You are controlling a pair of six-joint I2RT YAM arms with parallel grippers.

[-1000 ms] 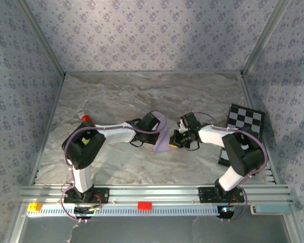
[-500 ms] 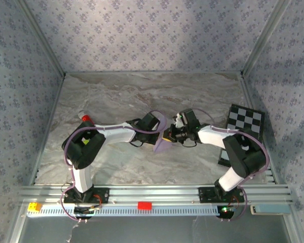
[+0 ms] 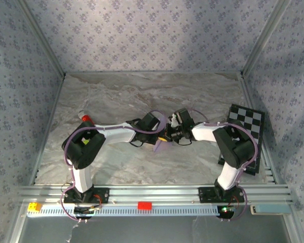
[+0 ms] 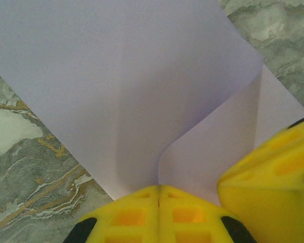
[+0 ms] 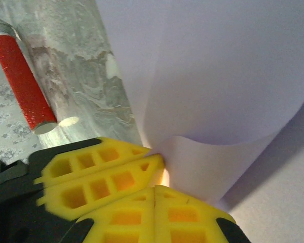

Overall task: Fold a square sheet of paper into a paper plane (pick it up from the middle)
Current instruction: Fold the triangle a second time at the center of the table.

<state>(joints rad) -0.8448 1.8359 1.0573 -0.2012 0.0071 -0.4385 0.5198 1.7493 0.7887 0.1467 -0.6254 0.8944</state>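
The square sheet of paper point(image 4: 126, 86) is pale lilac and hangs bent above the marble table, with one flap curling forward. My left gripper point(image 4: 159, 186) is shut on its lower point, the paper running up from the seam of the yellow fingers. In the top view the paper point(image 3: 161, 145) sits between the two wrists at the table's middle. My right gripper point(image 5: 155, 188) is shut, its tips pressed up beside the left gripper's fingers point(image 5: 101, 172) and against the curled flap point(image 5: 213, 167). I cannot tell whether any paper lies in its seam.
A small red cylinder point(image 5: 23, 83) lies on the table at the left point(image 3: 85, 119). A black-and-white checkered board point(image 3: 245, 124) leans at the right, behind the right arm. Patterned walls close in the table on three sides.
The right gripper has moved left, up against the left gripper and the paper. The paper looks narrower from above. The left arm has stayed put.
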